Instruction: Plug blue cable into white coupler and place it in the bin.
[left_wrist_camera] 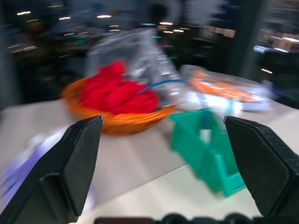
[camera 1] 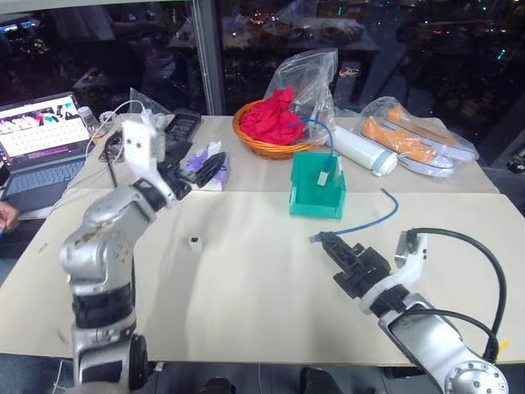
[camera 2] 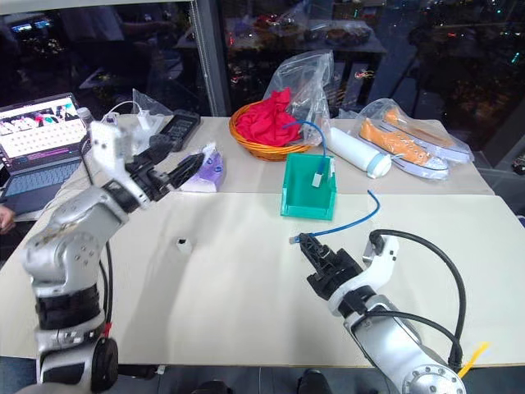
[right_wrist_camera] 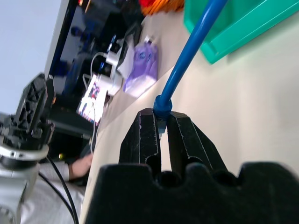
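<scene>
Clenched on one end of the blue cable (camera 1: 361, 223), the right gripper (camera 1: 327, 240) sits well above the table (camera 1: 246, 295) in the left eye view, while the left gripper (camera 1: 182, 176) is raised at the far left. One cable runs from that grip as a thin light-blue curve toward the back. One white coupler (camera 1: 194, 242), a tiny block with a dark top, stands alone on the bare table, well apart from both grippers. One teal bin (camera 1: 316, 201) stands behind the cable with its taller wall at the back; a second blue cord hangs into it from the orange basket (camera 1: 267, 146) of red cloth.

Right eye view: the same count, one coupler (camera 2: 183, 242), one bin (camera 2: 305, 201), one held cable (camera 2: 344, 226). A purple-and-white object (camera 2: 208, 171) lies just beyond the left gripper's (camera 2: 176, 176) fingers.

Left wrist view: two black fingers (left_wrist_camera: 70, 172) stand wide apart with nothing between them, released; basket and bin (left_wrist_camera: 205, 154) are blurred beyond.

Right wrist view: both fingers (right_wrist_camera: 145, 135) pinch the cable (right_wrist_camera: 187, 56), which rises away toward the bin's (right_wrist_camera: 243, 28) edge.
</scene>
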`<action>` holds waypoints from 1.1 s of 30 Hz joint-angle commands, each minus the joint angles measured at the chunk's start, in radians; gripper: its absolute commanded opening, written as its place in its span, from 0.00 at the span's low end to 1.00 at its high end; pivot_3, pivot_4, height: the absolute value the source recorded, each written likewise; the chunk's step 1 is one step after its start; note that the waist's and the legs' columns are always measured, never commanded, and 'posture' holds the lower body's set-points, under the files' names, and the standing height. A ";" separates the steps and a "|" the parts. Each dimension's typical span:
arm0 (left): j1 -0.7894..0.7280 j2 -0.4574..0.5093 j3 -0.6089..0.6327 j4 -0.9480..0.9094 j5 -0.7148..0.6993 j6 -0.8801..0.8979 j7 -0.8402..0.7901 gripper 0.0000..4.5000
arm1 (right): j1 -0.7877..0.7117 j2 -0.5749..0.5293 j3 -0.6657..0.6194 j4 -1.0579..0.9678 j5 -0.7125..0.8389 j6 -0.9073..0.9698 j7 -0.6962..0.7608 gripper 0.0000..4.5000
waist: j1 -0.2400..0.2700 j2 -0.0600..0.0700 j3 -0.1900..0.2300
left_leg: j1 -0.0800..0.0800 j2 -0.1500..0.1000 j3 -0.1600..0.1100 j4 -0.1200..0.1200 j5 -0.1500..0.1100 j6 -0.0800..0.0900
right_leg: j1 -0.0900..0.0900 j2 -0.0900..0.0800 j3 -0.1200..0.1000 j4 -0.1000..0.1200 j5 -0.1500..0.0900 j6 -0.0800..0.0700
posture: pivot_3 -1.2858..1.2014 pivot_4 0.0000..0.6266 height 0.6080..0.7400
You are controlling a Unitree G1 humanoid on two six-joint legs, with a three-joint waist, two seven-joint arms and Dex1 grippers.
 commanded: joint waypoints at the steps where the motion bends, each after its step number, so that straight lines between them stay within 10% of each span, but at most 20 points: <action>1: 0.157 -0.028 0.063 -0.240 -0.061 0.076 0.104 0.99 | -0.025 -0.014 -0.007 0.001 0.030 0.014 0.033 0.00 | 0.002 0.000 0.000 | 0.000 0.000 -0.001 0.000 0.000 0.000 | 0.000 0.000 -0.001 0.000 0.000 0.000 | 0.52 0.24 1.00; 9: 0.574 -0.081 -0.015 -0.277 0.101 -0.098 0.169 0.99 | -0.060 -0.017 0.009 0.019 0.041 0.030 0.039 0.00 | 0.013 0.000 0.000 | 0.004 0.000 -0.002 0.000 -0.001 0.002 | 0.001 0.001 0.000 0.001 -0.002 -0.003 | 0.52 0.24 1.00; 24: 0.471 -0.141 -0.231 0.107 0.277 -0.367 0.190 0.99 | -0.045 -0.029 -0.008 -0.036 0.002 0.016 -0.004 0.00 | 0.007 -0.001 0.000 | 0.003 -0.001 -0.004 0.000 0.000 0.001 | 0.003 0.002 0.000 0.001 -0.001 -0.004 | 0.52 0.24 1.00; 33: 0.418 -0.129 -0.279 0.291 0.347 -0.516 0.158 0.38 | -0.031 -0.032 -0.021 -0.058 -0.022 0.009 -0.014 0.00 | 0.007 0.000 0.000 | 0.003 -0.001 -0.004 0.000 0.000 0.001 | 0.002 0.002 0.000 0.000 -0.001 -0.004 | 0.52 0.24 1.00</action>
